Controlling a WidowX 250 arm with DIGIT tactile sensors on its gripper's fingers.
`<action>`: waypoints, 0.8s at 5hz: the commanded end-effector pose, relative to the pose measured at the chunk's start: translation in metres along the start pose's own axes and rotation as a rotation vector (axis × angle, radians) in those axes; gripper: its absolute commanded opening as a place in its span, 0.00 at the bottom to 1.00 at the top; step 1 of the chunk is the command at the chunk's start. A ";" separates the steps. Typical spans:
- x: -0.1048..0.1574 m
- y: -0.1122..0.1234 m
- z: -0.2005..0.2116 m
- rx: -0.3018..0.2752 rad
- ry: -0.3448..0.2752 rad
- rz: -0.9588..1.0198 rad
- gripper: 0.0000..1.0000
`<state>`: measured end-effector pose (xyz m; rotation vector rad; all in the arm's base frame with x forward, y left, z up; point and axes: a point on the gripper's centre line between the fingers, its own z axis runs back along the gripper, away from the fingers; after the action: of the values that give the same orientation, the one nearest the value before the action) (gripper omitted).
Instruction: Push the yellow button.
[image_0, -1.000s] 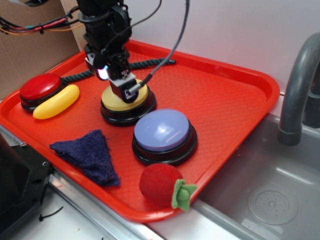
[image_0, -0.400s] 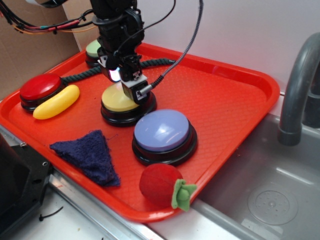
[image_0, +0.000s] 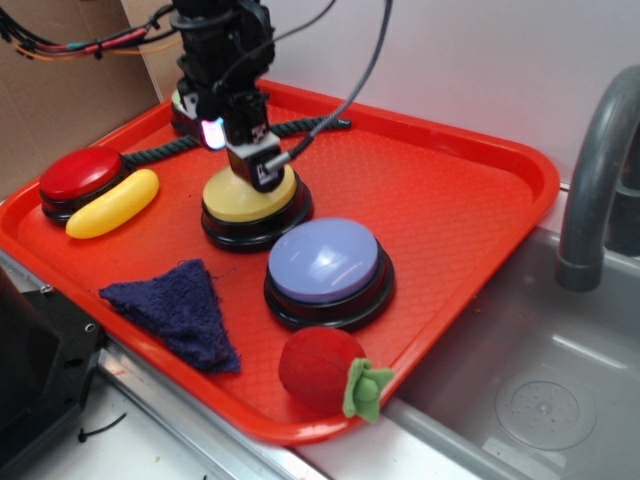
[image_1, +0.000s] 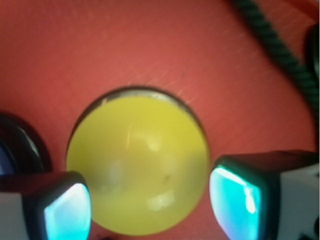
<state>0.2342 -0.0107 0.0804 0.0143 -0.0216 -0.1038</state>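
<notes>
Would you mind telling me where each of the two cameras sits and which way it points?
Exterior: off the tray's near corner, raised, looking down across it towards the wall; shows the arm and gripper above the yellow button.
Wrist: on the gripper, looking straight down; both fingertips frame the bottom edge, spread apart.
Shared: the yellow button, red tray and black cord.

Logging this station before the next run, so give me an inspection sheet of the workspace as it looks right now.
Surface: red tray, beside a sink.
Job's things: yellow button, upright mid-tray.
Clutter: blue button, red button, yellow banana toy, dark cloth, plush strawberry; another button behind the arm, mostly hidden.
Hand: hand open, fingers straddling the yellow button; contact unclear.
Cables: dark rope on tray; black cable to hand.
Surroundings: grey faucet, cardboard.
</notes>
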 end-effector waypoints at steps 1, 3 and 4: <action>0.015 0.005 0.037 0.016 -0.106 0.025 1.00; 0.011 0.002 0.061 -0.010 -0.134 0.030 1.00; 0.008 0.003 0.071 -0.022 -0.149 0.022 1.00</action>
<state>0.2309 -0.0108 0.1316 -0.0201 -0.0848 -0.0933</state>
